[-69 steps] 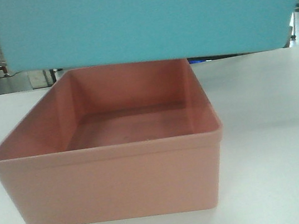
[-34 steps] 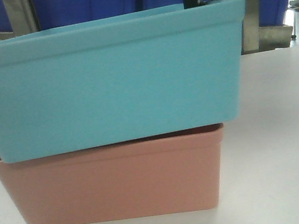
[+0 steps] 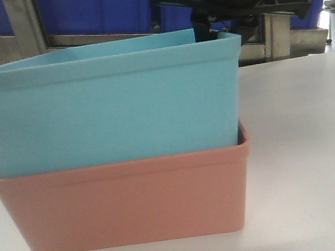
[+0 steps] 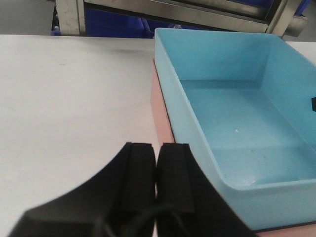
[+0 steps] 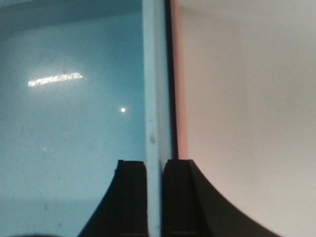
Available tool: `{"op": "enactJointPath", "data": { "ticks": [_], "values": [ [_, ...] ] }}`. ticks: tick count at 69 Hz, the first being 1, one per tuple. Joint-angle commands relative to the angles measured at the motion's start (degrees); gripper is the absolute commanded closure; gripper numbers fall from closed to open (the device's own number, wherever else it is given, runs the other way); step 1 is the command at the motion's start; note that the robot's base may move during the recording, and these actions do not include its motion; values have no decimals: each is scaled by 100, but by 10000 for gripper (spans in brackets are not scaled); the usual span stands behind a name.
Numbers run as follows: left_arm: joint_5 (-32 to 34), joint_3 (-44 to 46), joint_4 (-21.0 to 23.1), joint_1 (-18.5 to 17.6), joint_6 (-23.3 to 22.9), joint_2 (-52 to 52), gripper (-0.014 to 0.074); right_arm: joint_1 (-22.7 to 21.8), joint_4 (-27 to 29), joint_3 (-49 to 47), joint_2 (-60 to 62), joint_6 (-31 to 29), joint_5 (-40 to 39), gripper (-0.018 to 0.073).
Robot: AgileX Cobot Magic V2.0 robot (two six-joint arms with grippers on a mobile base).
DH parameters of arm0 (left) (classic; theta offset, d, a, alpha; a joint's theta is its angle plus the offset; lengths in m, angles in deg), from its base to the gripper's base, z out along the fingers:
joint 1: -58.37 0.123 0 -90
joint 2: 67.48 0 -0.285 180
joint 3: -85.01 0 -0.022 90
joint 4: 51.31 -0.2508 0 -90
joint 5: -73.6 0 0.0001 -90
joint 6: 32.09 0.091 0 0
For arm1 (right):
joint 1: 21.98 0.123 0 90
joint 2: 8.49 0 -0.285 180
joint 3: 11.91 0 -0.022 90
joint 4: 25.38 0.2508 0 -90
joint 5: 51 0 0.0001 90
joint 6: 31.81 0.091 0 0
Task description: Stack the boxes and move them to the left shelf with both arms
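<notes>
The light blue tub sits nested inside the salmon pink tub on the white table, its upper half standing above the pink rim. My right gripper is shut on the blue tub's right wall, one finger inside and one outside; it shows in the front view as a black claw on a crossbar. My left gripper is shut and empty, just left of the stacked tubs. The blue tub and a strip of the pink rim show in the left wrist view.
Dark blue crates stand on a metal-framed shelf behind the table. White tabletop stretches to the right of the tubs and to the left of them.
The blue tub came down from above the pink tub and now sits nested inside it. It also shifted left. The right gripper came into view at the top.
</notes>
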Motion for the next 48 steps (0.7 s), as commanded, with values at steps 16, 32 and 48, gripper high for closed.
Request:
{"op": "enactJointPath", "data": {
  "ticks": [16, 32, 48],
  "values": [
    [483, 159, 40, -28, 10, -15, 606, -23, -188, -196, 66, 97, -598, 505],
    [483, 159, 40, -28, 10, -6, 606, -23, -188, -196, -38, 55, -430, 500],
    [360, 159, 40, -28, 10, 48, 559, -23, -188, -209, -26, -445, -197, 167]
  ]
}}
